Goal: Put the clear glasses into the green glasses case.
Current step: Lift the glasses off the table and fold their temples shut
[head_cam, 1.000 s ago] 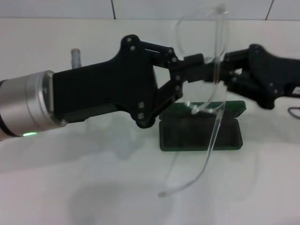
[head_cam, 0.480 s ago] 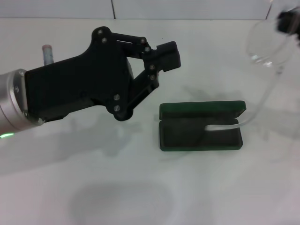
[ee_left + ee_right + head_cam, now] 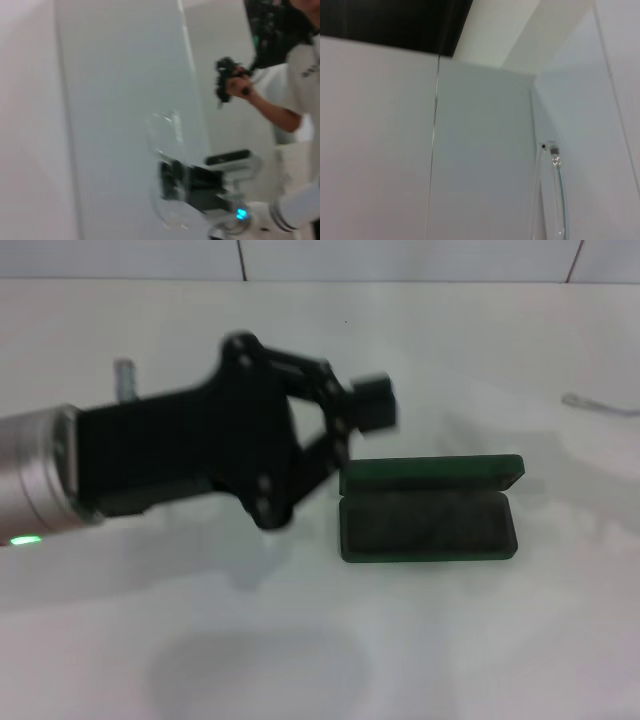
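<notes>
Two grippers: the left gripper point(image 3: 368, 412) hangs over the counter point(image 3: 300, 660) just beside the case's point(image 3: 430, 512) left end. The right gripper point(image 3: 169, 182) is outside the head view, held high and well off to the right.
Left jaws: seemingly together, gripping nothing.
Right jaws: clamped on the glasses point(image 3: 164, 131), judging from the left wrist view.
Glasses: aloft with the right gripper, well apart from the case. They are colourless and see-through, with a curved lens wrapping past the jaws and a long thin arm point(image 3: 555, 200) with a small hinge at one end.
Case: lies open on the counter, dark lining up and lid tipped back, nothing inside.
Why so: carried high, probably so the long arms clear the case rim before lowering. The left gripper looks too high to steady the case.
</notes>
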Available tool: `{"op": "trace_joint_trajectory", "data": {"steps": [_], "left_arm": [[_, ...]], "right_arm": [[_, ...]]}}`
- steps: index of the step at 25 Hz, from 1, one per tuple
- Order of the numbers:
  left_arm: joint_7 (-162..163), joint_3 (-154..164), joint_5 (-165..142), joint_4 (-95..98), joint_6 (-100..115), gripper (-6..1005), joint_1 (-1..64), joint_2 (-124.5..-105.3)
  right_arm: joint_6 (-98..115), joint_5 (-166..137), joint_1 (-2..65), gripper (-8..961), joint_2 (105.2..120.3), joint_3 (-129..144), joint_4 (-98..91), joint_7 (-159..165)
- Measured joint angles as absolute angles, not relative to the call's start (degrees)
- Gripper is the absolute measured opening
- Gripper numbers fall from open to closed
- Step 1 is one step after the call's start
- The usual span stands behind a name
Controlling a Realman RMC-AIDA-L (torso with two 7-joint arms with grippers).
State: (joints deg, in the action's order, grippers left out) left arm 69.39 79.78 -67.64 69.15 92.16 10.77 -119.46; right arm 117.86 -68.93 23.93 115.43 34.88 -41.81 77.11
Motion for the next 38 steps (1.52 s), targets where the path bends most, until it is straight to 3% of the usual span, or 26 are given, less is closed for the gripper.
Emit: {"op": "trace_joint_trajectory", "data": {"steps": [19, 38], "left_arm": [[70.4, 87.7, -64.9, 62.8, 97.4, 68, 19.9, -119.88], [68.6, 88.2, -60.9, 61.2, 97.4, 68, 20.2, -119.97]], "right_arm": [[115.0, -68.1, 32.9, 102, 115.79, 40.9, -25.8, 66.5], [113.5, -68.2, 34.3, 102, 116.2, 51.5, -22.9, 63.8]]}}
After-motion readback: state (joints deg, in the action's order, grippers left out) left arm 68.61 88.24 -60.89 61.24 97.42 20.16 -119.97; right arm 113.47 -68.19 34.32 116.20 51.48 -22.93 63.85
